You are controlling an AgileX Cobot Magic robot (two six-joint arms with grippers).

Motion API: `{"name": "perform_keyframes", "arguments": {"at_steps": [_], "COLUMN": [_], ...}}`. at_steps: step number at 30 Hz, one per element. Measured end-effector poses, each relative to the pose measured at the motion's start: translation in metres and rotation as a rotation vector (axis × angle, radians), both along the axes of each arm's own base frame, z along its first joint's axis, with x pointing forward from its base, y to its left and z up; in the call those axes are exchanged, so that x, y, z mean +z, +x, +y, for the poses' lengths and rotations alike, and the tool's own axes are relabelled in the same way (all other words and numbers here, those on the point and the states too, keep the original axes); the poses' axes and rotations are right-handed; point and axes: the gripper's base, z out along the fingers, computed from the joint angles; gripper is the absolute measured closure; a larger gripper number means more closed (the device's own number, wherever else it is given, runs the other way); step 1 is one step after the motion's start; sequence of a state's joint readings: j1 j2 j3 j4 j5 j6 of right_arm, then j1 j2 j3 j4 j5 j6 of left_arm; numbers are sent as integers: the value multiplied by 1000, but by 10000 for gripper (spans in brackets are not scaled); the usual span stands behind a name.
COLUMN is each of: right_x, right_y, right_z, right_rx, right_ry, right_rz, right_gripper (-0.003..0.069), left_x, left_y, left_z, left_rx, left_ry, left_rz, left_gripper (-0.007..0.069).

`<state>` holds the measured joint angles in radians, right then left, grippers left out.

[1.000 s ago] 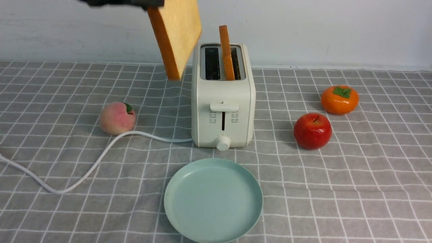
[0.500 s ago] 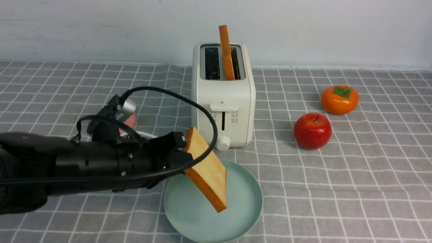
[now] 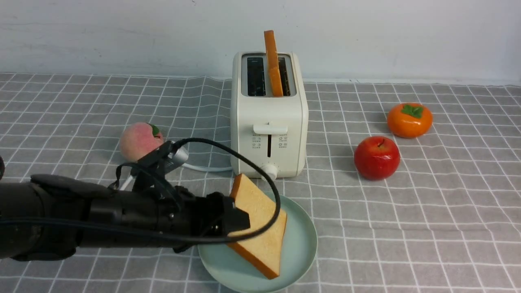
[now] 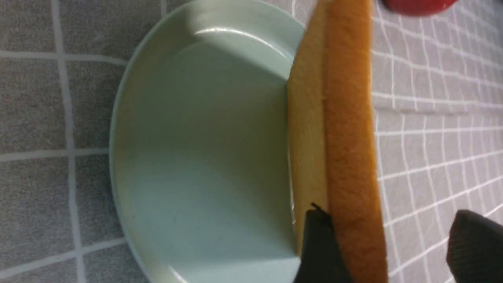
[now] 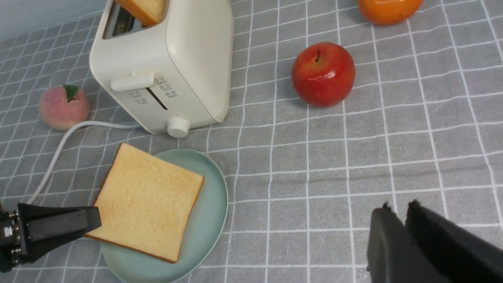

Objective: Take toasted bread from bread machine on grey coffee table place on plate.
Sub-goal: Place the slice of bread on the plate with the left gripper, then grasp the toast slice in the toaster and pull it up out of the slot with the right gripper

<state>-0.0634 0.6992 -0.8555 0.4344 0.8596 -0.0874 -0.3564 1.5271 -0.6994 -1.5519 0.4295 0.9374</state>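
Note:
One slice of toasted bread (image 3: 260, 228) leans tilted on the plate (image 3: 299, 244), its lower edge down on the plate and its upper edge against my left gripper (image 3: 238, 219). In the left wrist view my left gripper (image 4: 391, 214) is open: one finger touches the slice (image 4: 346, 118) and the other stands well clear of it over the cloth. The second slice (image 3: 272, 61) stands upright in the right slot of the bread machine (image 3: 268, 134), behind the plate on the grey coffee table (image 3: 407, 228). My right gripper (image 5: 399, 206) is shut and empty, above the cloth to the right of the plate (image 5: 212, 204).
A peach (image 3: 140, 140) lies left of the toaster, with the white cord (image 3: 203, 167) running past it. A red apple (image 3: 376, 158) and an orange persimmon (image 3: 409, 120) sit to the right. A white wall stands behind the table.
My left arm carried the slice down from high beside the toaster to the plate. The slice has sunk lower and flatter, with its lower edge now on the plate.

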Motion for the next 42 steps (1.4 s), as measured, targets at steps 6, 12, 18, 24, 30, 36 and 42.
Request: {"name": "perform_keyframes", "arguments": {"at_steps": [6,12,18,24,30,36,42], "right_x": [1,14,50,47,38,29,-3], "right_y": [0,9,48,107,163,234,288], "right_z": [1,-1,6,58,127,191,224], "right_rx": [3,18,109,330,400,383,374], "right_ry": [21,-42,-23,-50,-175,-309,-355], "right_rz": [-6,-29,19,118,135,17,-34], "right_gripper": [577,573,573,568,529,326,112], "left_x": [23,49,68,95,118,129,120], "left_y": [-14,-31,-56,-91,-137,-187,-206], "left_z": [12,28,48,76,95,114,121], "left_rx": [-55,-30,-6,143,194,286,321], "left_ry": [148,248,381,465,434,311,279], "left_rz": [-92,-158,-127,-101,-194,-299,-278], "left_gripper": [174,305,608,638,638,638,638]}}
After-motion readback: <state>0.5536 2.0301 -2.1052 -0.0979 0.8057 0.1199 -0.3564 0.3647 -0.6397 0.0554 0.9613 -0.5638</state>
